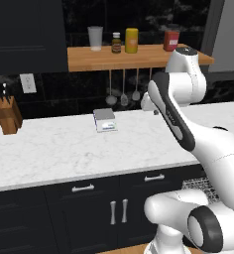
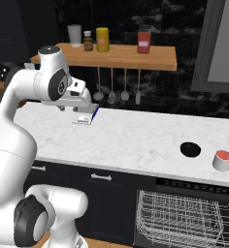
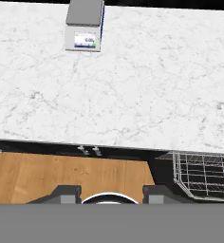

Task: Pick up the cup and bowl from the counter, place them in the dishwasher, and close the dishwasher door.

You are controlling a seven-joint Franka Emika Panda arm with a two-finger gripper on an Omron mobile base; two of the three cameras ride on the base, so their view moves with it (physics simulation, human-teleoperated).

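White marble counter (image 2: 136, 138) runs the width of the kitchen, with dark navy cabinets (image 1: 89, 208) and their silver handles below it and a black tiled wall behind. Toward its right end, in the right base view, sit the two pieces to be loaded — a small black bowl (image 2: 190, 149) and, just beside it to the right, a pale cup (image 2: 222, 160) with a red inside. They stand near each other without touching, close to the front edge. Directly beneath them the dishwasher (image 2: 184, 213) is open, its grey wire rack (image 3: 204, 175) showing under the counter lip; the door itself I can't make out from here.

Further left on the counter lies a small grey kitchen scale (image 1: 105, 120) with a lit display, well apart from the cup and bowl. A wooden knife block (image 1: 7, 115) stands at the far left. Above, a brown wooden shelf (image 2: 116, 55) carries a clear glass (image 1: 95, 38), a small dark bottle (image 1: 116, 43), a yellow canister (image 1: 131, 40) and a red jar (image 2: 144, 41), with a few ladles and spoons (image 1: 123, 89) hanging under it.

The white arm is folded high, its hand up over the counter near the scale, well away from the cup and bowl. The gripper (image 3: 111, 194) looks down at the marble and the wood floor — its two dark tips stand apart with nothing between them.
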